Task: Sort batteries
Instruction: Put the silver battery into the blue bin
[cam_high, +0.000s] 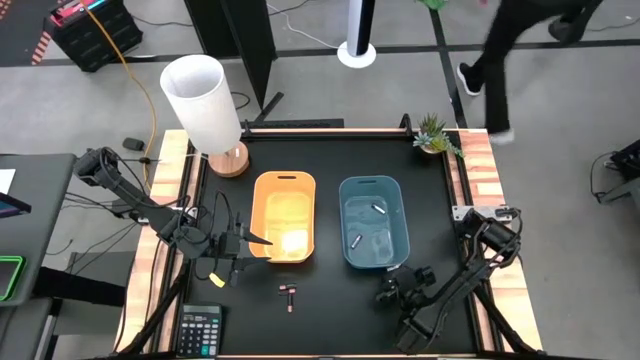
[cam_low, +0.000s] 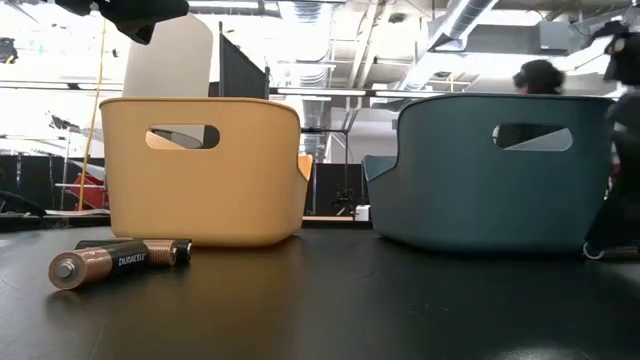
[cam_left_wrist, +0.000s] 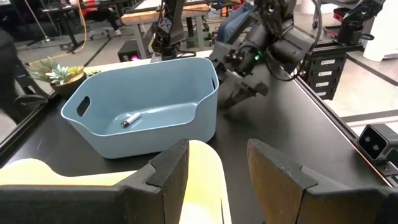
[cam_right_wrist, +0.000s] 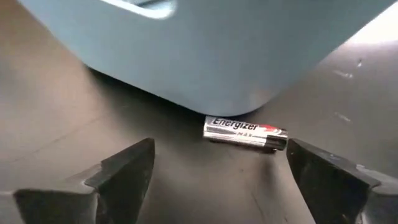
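Note:
An orange bin (cam_high: 285, 215) and a blue bin (cam_high: 373, 222) stand side by side mid-table. Two silver batteries (cam_high: 378, 208) (cam_high: 355, 240) lie on the blue bin's floor; one battery (cam_left_wrist: 130, 119) shows in the left wrist view. Two dark copper-ended batteries (cam_high: 288, 293) (cam_low: 120, 262) lie on the table near the orange bin. A silver battery (cam_right_wrist: 245, 132) lies on the table against the blue bin's base. My right gripper (cam_right_wrist: 221, 152) (cam_high: 392, 291) is open, its fingers on either side of that battery and short of it. My left gripper (cam_left_wrist: 217, 158) (cam_high: 262, 241) is open over the orange bin's near-left rim, holding nothing.
A white lamp (cam_high: 205, 105) on a wooden base stands at the far-left corner and a small plant (cam_high: 435, 135) at the far-right corner. A calculator (cam_high: 198, 330) lies at the near-left edge. A person (cam_high: 510, 50) walks beyond the far edge.

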